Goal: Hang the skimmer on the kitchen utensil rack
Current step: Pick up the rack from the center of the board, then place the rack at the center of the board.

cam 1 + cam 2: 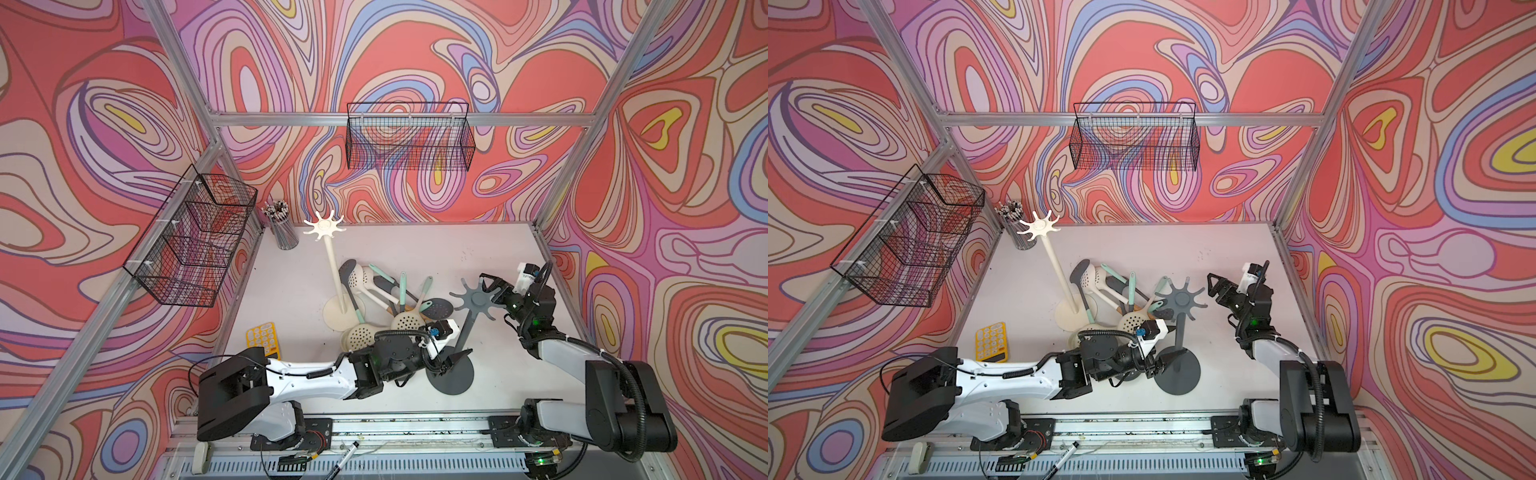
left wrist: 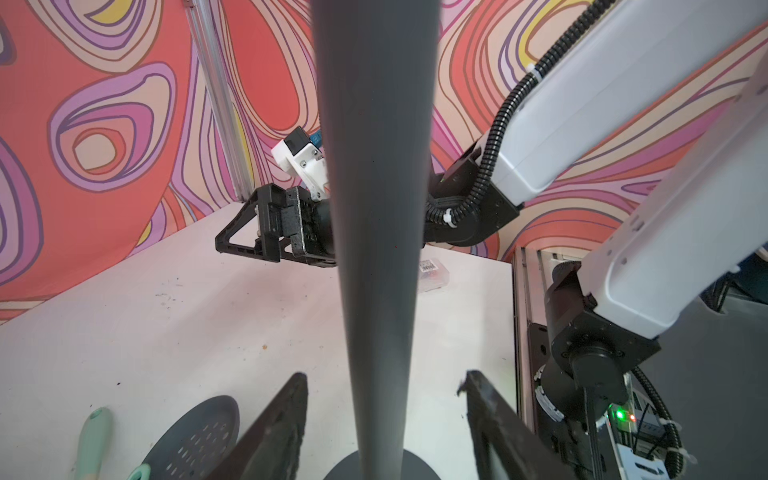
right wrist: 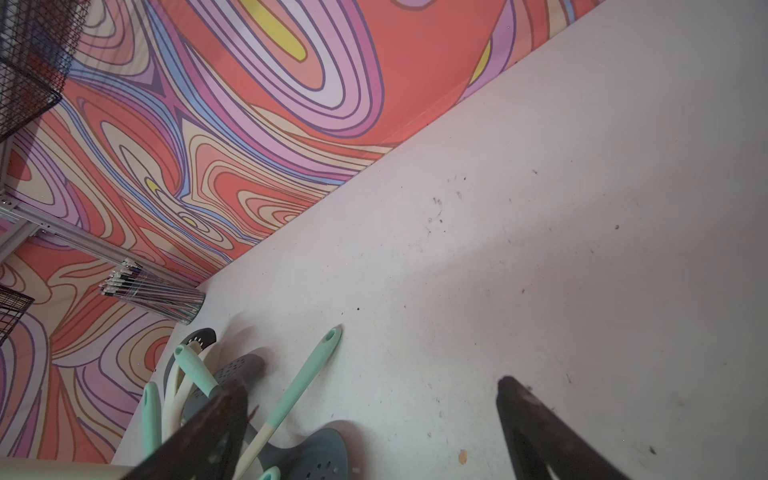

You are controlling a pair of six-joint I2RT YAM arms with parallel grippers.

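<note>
Two racks: cream rack (image 1: pixel 334 266), grey rack (image 1: pixel 473 299); one heap of skimmers (image 1: pixel 405 322).
We see the heap between them; left gripper (image 2: pixel 384 376) straddles the grey rack's pole, jaws clear; right gripper (image 1: pixel 488 289) gapes nearby.

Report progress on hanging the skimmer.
Done: nothing hung; the grey rack has bare hooks. In hand: the left gripper has its jaws either side of the rack's pole, gaps showing; the right gripper is open, empty. Left: grasp a skimmer and hang it.
</note>
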